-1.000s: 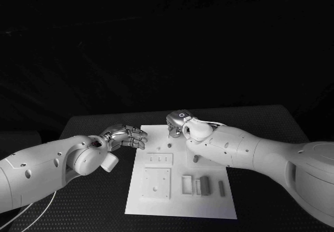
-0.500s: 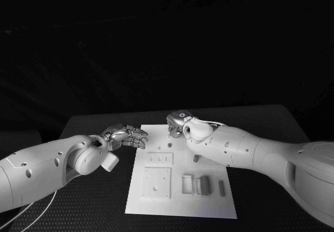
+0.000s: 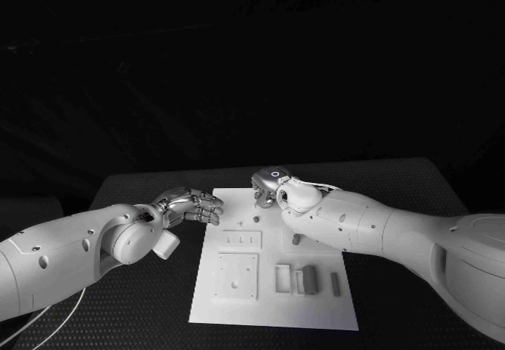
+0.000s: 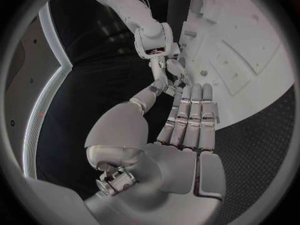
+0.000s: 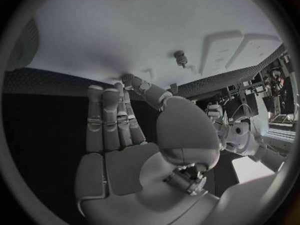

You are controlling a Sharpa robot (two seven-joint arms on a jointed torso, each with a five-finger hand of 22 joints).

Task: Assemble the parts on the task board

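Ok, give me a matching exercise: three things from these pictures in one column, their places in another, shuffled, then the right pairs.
Things:
1. left robot hand
2. right robot hand
3. grey bar

Places:
A. at the far edge of the task board
B. on the board's near half, lying next to a white frame
C. at the board's left edge

Pairs: 1-C, 2-A, 3-B
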